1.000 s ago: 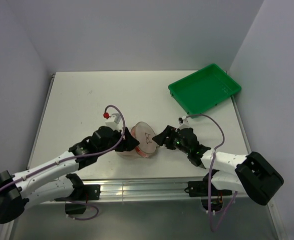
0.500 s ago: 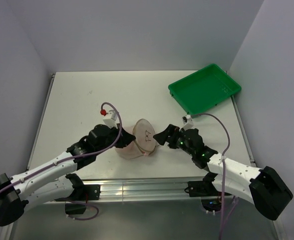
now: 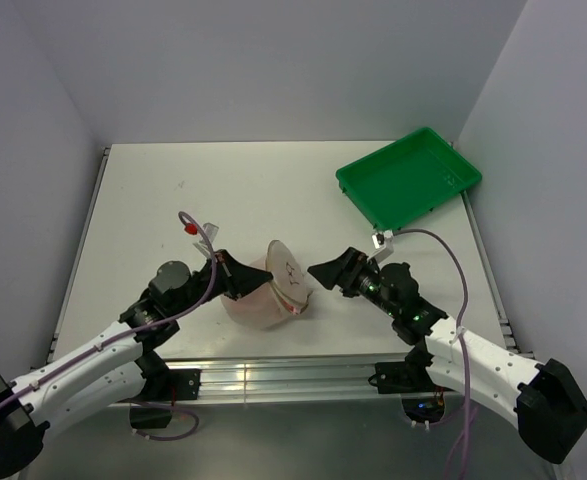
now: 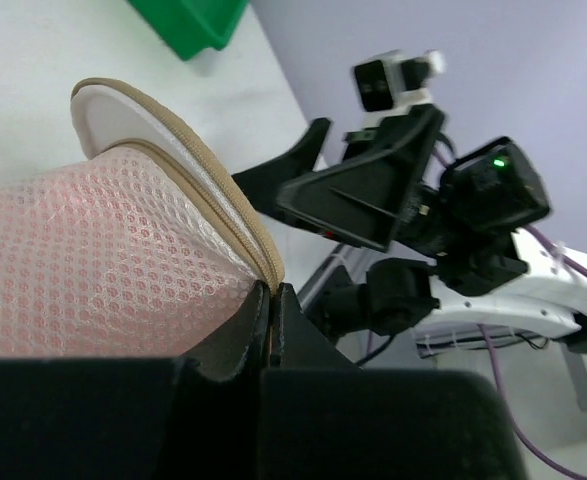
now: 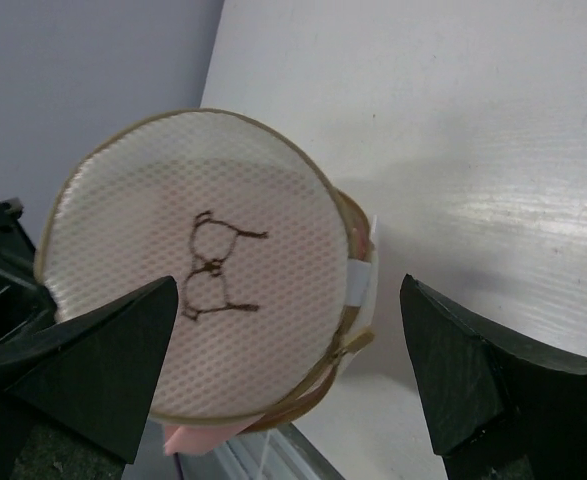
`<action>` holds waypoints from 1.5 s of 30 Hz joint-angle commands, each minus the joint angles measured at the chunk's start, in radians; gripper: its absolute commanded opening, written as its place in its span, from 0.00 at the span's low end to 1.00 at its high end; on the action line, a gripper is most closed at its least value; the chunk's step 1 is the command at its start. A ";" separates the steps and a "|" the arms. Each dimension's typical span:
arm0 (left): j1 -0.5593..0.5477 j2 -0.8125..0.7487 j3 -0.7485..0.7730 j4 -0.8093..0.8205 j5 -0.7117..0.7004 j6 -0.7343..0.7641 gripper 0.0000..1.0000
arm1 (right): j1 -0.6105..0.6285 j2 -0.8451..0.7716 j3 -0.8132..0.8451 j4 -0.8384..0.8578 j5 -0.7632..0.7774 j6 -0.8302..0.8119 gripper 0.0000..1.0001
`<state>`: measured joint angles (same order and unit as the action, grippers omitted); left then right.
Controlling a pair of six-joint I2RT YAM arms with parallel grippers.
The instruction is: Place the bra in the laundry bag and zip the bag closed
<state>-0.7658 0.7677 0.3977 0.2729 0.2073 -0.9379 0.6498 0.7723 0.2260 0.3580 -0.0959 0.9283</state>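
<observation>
As the top view showed, the laundry bag [image 3: 285, 278] stood on its edge on the white surface [image 3: 173, 190], a little toward 6 o'clock from the middle, between the two claws. The left claw [image 3: 241, 281] was at 9 o'clock of the bag and was closed on its tan zip rim [image 4: 235, 232]. In the left wrist view the two fingers [image 4: 228, 345] were pressed together on this rim. The right claw [image 3: 323, 271] was at 3 o'clock of the bag, near it but not touching, with its jaws spread wide and holding nothing. The round face of the bag with the dark mark [image 5: 213, 270] was turned to the right claw. The bra [image 5: 198, 438] was inside the bag: its pink colour showed through the mesh, and in the right wrist view a small pink part came out under the rim at 6 o'clock. At 4 o'clock on that face the two zip edges stood apart. The green tray [image 3: 408, 178] lay well apart, at the 2 o'clock corner of the surface.
</observation>
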 commanded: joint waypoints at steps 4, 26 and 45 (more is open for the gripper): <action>0.006 -0.047 -0.037 0.218 0.096 -0.056 0.00 | -0.004 0.068 -0.039 0.045 0.012 0.090 1.00; 0.013 -0.044 -0.099 0.408 0.156 -0.104 0.00 | 0.001 0.232 -0.120 0.433 -0.146 0.248 0.78; 0.013 -0.097 -0.138 0.445 0.173 -0.150 0.00 | 0.010 0.420 -0.143 0.822 -0.160 0.336 0.55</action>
<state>-0.7567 0.6983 0.2615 0.6392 0.3622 -1.0725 0.6521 1.2247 0.0753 1.1294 -0.2771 1.2892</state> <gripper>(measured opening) 0.022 0.591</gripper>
